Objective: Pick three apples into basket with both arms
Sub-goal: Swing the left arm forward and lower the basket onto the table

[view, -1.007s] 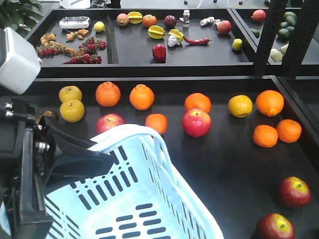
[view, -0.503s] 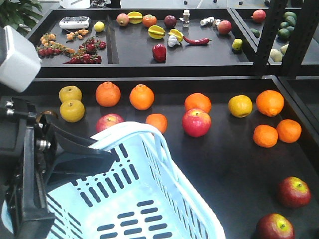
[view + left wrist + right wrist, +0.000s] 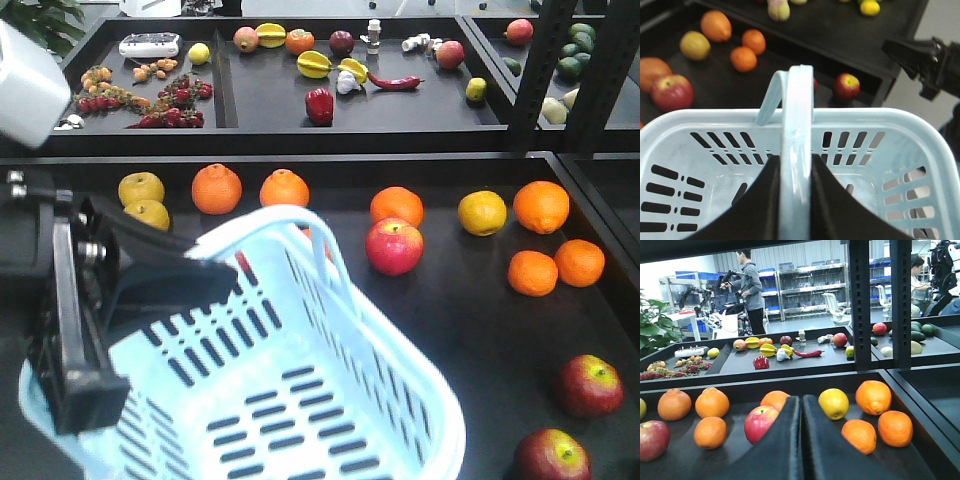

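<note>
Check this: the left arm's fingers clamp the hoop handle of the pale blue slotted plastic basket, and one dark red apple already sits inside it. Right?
Not quite. The left fingers do clamp the hoop handle of the pale blue slotted plastic basket, but it is empty: the front-facing view shows its bottom bare, with the dark red apples outside on the black tray.

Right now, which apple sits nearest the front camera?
The front-right corner apple, cut off by the frame; another apple lies just behind it, a third apple farther back among oranges.

Basket [image 3: 880, 120] mouth open, handle [image 3: 797, 125] crossing its middle
</note>
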